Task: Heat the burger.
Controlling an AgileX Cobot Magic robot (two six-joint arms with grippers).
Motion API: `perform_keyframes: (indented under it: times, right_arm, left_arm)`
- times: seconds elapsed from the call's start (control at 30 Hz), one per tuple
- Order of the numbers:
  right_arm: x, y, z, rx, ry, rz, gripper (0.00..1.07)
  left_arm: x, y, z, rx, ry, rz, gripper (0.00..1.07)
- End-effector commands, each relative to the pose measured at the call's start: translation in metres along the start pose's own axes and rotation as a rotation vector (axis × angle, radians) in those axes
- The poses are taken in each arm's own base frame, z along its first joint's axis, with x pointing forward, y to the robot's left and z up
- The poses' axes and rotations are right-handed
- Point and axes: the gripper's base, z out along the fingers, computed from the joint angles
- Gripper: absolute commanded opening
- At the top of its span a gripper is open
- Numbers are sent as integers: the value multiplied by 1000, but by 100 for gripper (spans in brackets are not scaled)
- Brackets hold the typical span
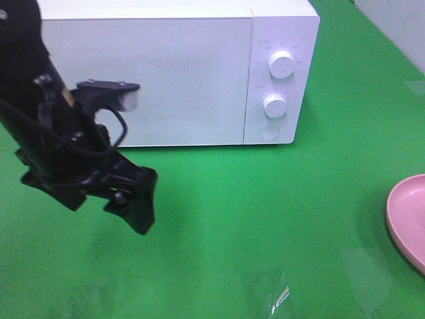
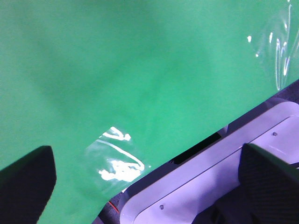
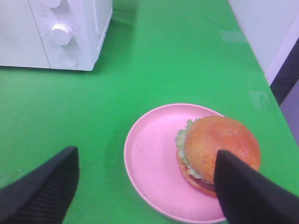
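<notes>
Only in the right wrist view do we see the burger [image 3: 217, 151]: it sits on the pink plate [image 3: 154, 163], toward one side, on the green table [image 3: 163, 60]. The high view shows just the plate's edge [image 1: 406, 216]. The white microwave [image 1: 179, 73] has its door shut; its dial markings are too small to read. Both the left gripper [image 2: 140, 182] and the right gripper [image 3: 140, 186] have their jaws wide and hold nothing.
</notes>
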Motion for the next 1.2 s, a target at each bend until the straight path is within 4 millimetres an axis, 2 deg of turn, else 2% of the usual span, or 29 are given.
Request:
perform_keyframes:
  times: [0.03,0.07,0.17,0.23,0.27,0.3,0.33,0.37,0.4,0.43,0.47,0.53,0.63,0.67,0.7,0.73,0.83,0.87,0.93,0.97,1.0,1.03,1.13,1.2]
  right_arm:
    - [1,0,-4,3,-34,-4,75]
    - [1,0,-4,3,-34,-4,75]
    - [1,0,-4,3,-34,-4,75]
    - [1,0,-4,3,-34,-4,75]
    - [1,0,-4,3,-34,-4,75]
    - [1,0,-4,3,-34,-4,75]
    - [1,0,-4,3,-34,-4,75]
    - [1,0,-4,3,-34,-4,75]
    - [1,0,-4,3,-34,-4,75]
    - [1,0,-4,3,-34,-4,75]
    - [1,0,-4,3,-34,-4,75]
    - [1,0,-4,3,-34,-4,75]
    - [1,0,-4,3,-34,-4,75]
    - [1,0,-4,3,-34,-4,75]
    - [1,0,-4,3,-34,-4,75]
    - [1,0,-4,3,-34,-4,75]
    - [1,0,-4,3,-34,-4,75]
    - [1,0,-4,3,-34,-4,75]
    - [1,0,-4,3,-34,-4,75]
    - [1,0,-4,3,-34,-4,75]
    - [1,0,-4,3,-34,-4,75]
    - [1,0,-4,3,-34,-4,75]
    - [1,0,-4,3,-34,-4,75]
    - [1,0,-4,3,-34,-4,75]
  left_arm:
    - [5,19,-19,-19,-5,-57,98]
    - [9,41,-33,-35,-19,-124,98]
    - [12,51,-40,-41,-19,-160,98]
    - [29,90,-64,-64,-19,-297,98]
    - [29,90,-64,-64,-19,-297,98]
    - [38,103,-74,-84,-21,-346,98]
    - [38,103,-74,-84,-21,-346,98]
    - [50,117,-86,-111,-21,-397,98]
    - [50,117,-86,-111,-21,-397,98]
    - [62,126,-98,-135,-28,-441,98]
    - [62,126,-98,-135,-28,-441,98]
    - [78,130,-115,-157,-62,-488,98]
    - [88,128,-124,-167,-104,-504,98]
    - [98,121,-130,-183,-162,-495,98]
    - [98,121,-130,-183,-162,-495,98]
    - [109,115,-132,-193,-208,-489,98]
    - [115,112,-131,-198,-229,-486,98]
    - [134,103,-127,-216,-276,-479,98]
    - [140,100,-127,-224,-310,-474,98]
    - [151,95,-124,-236,-360,-468,98]
    - [151,95,-124,-236,-360,-468,98]
    - [163,90,-120,-244,-392,-463,98]
    - [174,85,-114,-250,-418,-460,98]
    - [192,78,-105,-257,-451,-453,98]
